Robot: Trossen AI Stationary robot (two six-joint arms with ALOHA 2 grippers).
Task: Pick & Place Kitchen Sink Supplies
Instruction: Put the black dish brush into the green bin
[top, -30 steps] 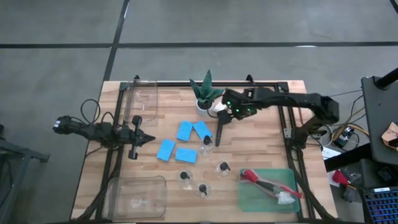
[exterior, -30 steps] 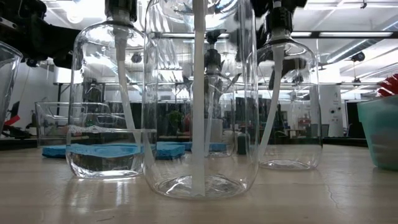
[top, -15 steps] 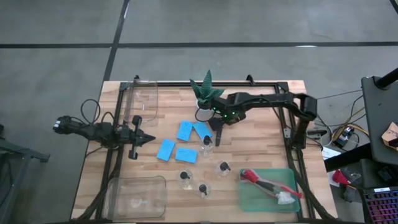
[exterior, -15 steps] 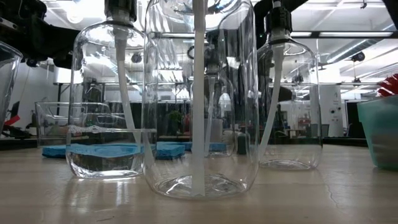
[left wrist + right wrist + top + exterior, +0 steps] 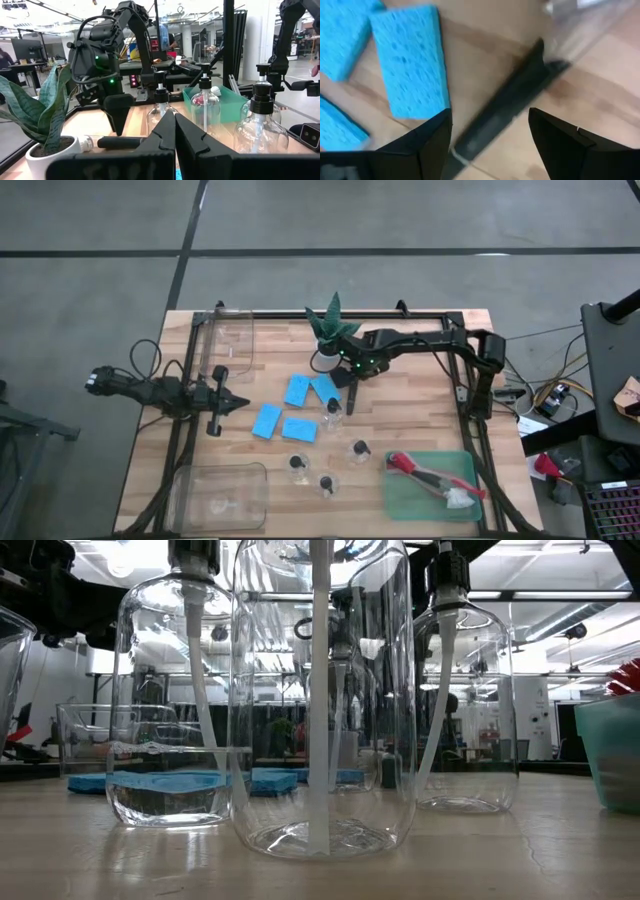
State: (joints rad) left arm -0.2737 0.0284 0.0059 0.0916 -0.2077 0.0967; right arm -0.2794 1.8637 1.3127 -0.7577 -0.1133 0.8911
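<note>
A black-handled brush (image 5: 354,394) lies flat on the table beside the white pot of the plant (image 5: 330,330). My right gripper (image 5: 490,145) is open and points down over the brush. Its fingers stand on either side of the black handle (image 5: 515,100), and I see no touch. Several blue sponges (image 5: 297,390) lie flat to its left. Several clear black-capped bottles (image 5: 333,410) stand toward the near edge. My left gripper (image 5: 228,402) is shut and empty at the table's left.
A green tray (image 5: 470,470) at the near right holds red-handled brushes (image 5: 420,472). Clear bins stand at the far left (image 5: 232,340) and the near left (image 5: 220,495). Blue sponges lie between the bottles and the left arm.
My right gripper has gone toward the table's left, from beside the plant pot to over the brush, and now covers the brush's white head. The brush, sponges and bottles have stayed where they were.
</note>
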